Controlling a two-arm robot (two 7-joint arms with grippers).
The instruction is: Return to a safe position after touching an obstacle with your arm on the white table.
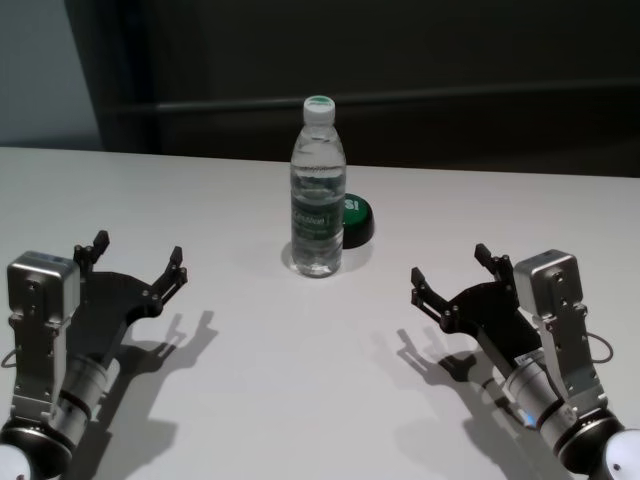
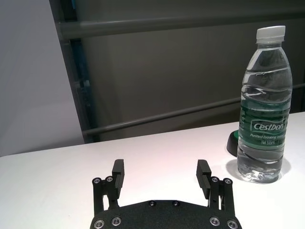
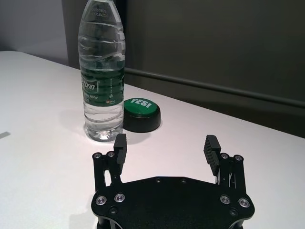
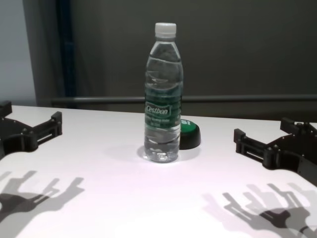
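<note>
Here: Cestbon water bottle (image 1: 318,195) upright at centre frame on the white table (image 1: 300,400), both arms clear of it.
Left gripper (image 1: 137,256) lower left, right gripper (image 1: 448,274) lower right; jaws of each spread wide, holding nothing. Green "YES!" button (image 1: 355,218) sits just behind-right of the bottle.

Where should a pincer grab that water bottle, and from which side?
Grip the water bottle around its green label band, coming level from the robot's near side. It stands upright on the white table, and the green button sits close behind it, blocking the far right.
</note>
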